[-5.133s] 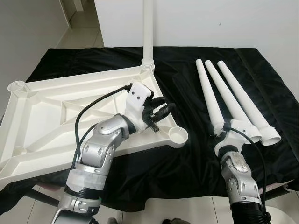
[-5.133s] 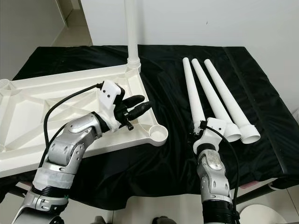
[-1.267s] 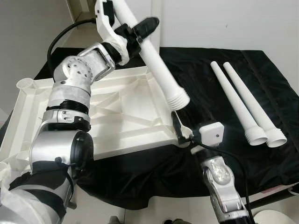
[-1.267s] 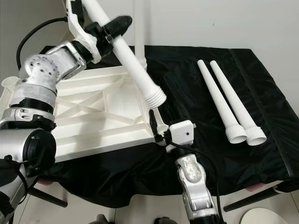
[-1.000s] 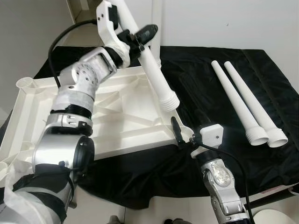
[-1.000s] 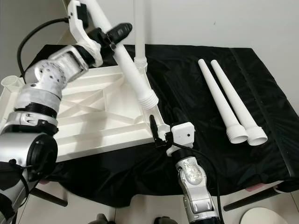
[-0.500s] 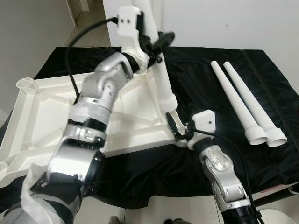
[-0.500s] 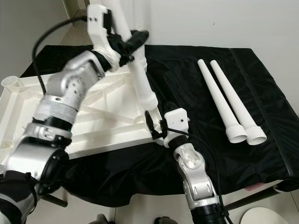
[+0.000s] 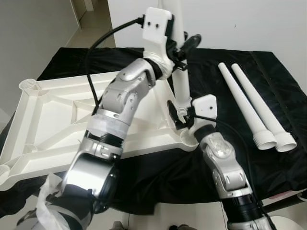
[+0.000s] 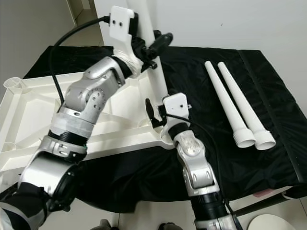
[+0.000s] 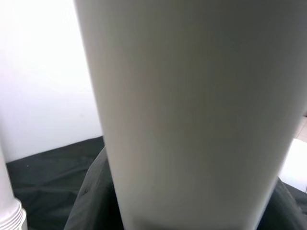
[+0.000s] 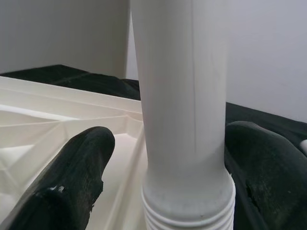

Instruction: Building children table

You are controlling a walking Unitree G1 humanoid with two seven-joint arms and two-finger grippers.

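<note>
The left gripper (image 9: 181,48), at upper centre, is clamped around the long white plastic table leg (image 9: 180,79), which stands nearly upright over the near right corner of the upturned white plastic tabletop (image 9: 57,120). The right gripper (image 12: 163,167) has its fingers (image 12: 72,177) spread on either side of the leg's threaded end. Half a second ago the leg leaned more.

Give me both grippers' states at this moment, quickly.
Left gripper: closed on the upright table leg, high on its shaft.
Right gripper: open, fingers on either side of the leg's threaded end, above the tabletop corner.
</note>
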